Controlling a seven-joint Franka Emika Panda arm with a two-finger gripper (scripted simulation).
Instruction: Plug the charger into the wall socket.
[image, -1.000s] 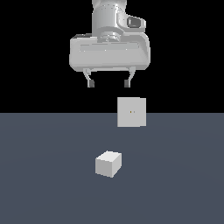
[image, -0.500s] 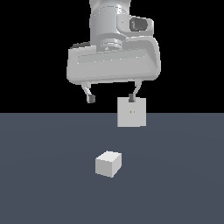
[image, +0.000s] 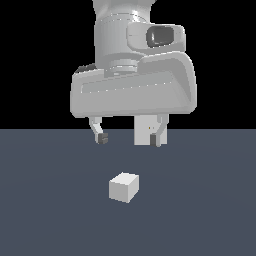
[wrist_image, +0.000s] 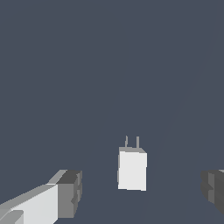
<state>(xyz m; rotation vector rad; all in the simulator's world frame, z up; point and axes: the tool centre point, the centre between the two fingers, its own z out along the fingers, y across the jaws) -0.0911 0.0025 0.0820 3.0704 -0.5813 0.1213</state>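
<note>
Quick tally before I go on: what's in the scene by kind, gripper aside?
Chargers: 1, the charger lying free on the floor.
Wall sockets: 1, the wall socket, partly hidden behind the gripper, whose jaws are open.
Total: 2.

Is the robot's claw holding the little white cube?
No, the charger sits alone on the floor, and the open gripper hangs above it, empty.

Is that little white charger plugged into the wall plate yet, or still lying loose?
Not plugged in. The charger lies alone on the floor, apart from the wall socket; its two prongs show bare in the wrist view. The open hand hangs above it.
</note>
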